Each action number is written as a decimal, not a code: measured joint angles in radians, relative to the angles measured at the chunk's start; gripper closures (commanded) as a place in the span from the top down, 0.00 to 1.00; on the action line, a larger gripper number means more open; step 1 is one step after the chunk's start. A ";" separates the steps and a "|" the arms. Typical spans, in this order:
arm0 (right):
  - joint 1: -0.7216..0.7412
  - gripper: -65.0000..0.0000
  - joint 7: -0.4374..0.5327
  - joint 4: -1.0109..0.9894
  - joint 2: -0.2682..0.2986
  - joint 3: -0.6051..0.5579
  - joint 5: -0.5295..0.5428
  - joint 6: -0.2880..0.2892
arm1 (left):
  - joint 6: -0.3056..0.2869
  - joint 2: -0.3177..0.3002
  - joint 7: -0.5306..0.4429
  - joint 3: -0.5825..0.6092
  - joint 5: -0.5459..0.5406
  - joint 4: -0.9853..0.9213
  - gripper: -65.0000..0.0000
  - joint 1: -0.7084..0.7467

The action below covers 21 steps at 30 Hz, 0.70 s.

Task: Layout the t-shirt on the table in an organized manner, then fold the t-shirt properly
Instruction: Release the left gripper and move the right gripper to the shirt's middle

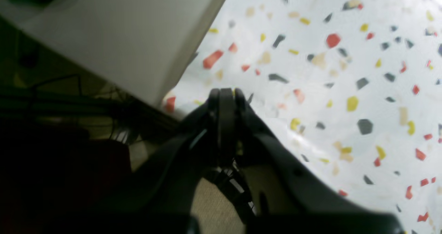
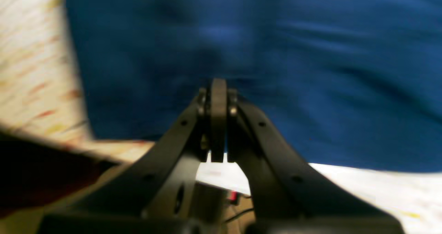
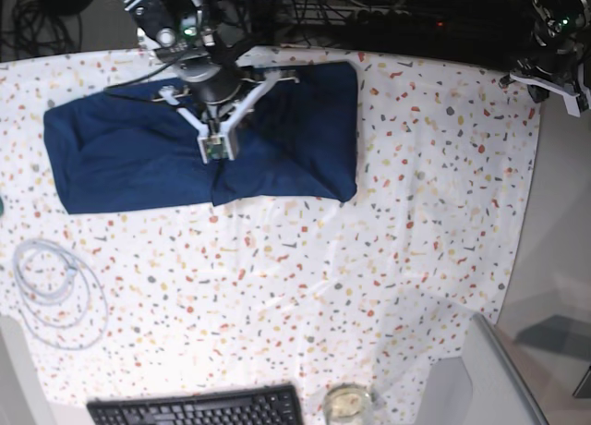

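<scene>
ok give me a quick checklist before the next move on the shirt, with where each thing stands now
1. t-shirt on the table: ok, it lies as a folded rectangle on the speckled cloth.
2. Fold tidy: not ok, the near edge steps where the layers overlap and the fabric is wrinkled.
3. right tool state: ok, shut, over the middle of the shirt.
4. right tool holding fabric: no, it is shut with nothing in it.
5. left tool clear of the shirt: ok, shut with nothing in it, at the table's far corner.
6. Nearby clutter: ok, the cable coil, keyboard and glass lie apart from the shirt.
</scene>
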 measured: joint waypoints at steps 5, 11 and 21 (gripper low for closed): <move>0.089 0.00 -0.003 -0.150 -0.025 -0.104 -0.014 -0.058 | 0.000 0.001 0.001 -0.005 0.000 0.001 0.00 0.006; 0.073 0.00 -0.002 -0.240 -0.043 -0.064 -0.004 -0.055 | 0.000 -0.003 0.001 -0.005 0.000 0.000 0.00 0.008; -0.058 0.00 0.005 -0.153 0.039 0.163 -0.012 -0.057 | 0.000 -0.005 0.000 -0.006 0.000 0.000 0.00 0.004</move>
